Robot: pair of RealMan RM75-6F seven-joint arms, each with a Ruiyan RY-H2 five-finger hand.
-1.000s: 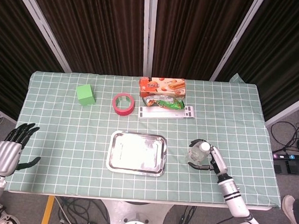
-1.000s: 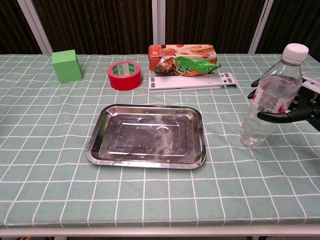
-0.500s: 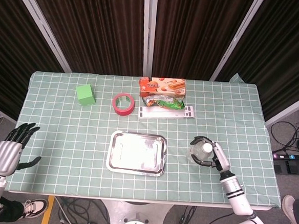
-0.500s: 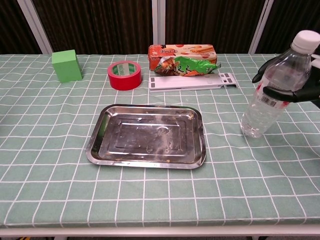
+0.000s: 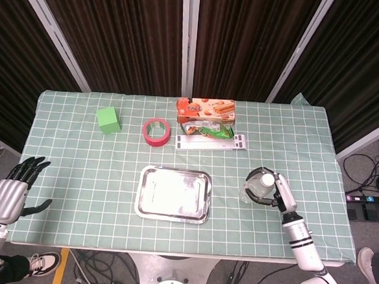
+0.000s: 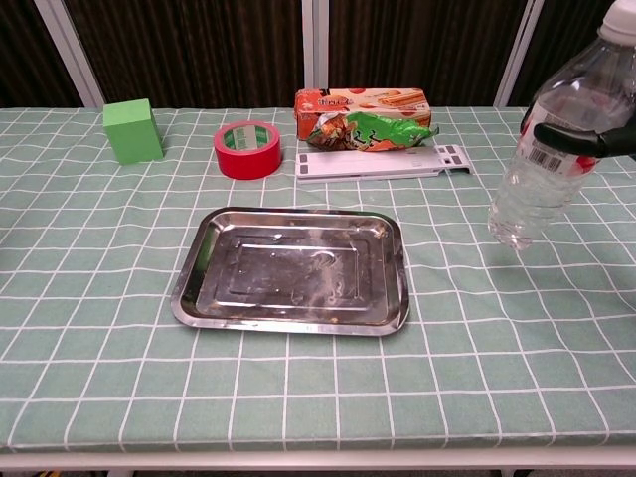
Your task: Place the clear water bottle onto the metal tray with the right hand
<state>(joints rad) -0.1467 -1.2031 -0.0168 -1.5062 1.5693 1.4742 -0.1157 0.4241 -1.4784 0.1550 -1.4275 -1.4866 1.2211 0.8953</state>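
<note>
Change: the clear water bottle has risen off the table and tilted since a second ago — its base now hangs above the cloth.
Right hand: fingers wrapped around the bottle's upper body.
Bottle position: right of the metal tray, well apart from it.
Left hand: off the table's left edge — fingers spread, holding nothing.

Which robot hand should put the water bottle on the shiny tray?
The right hand. Its fingers already hold the bottle, lifted just right of the tray. The left hand is open and hangs off the table's far left edge, much farther away.
</note>
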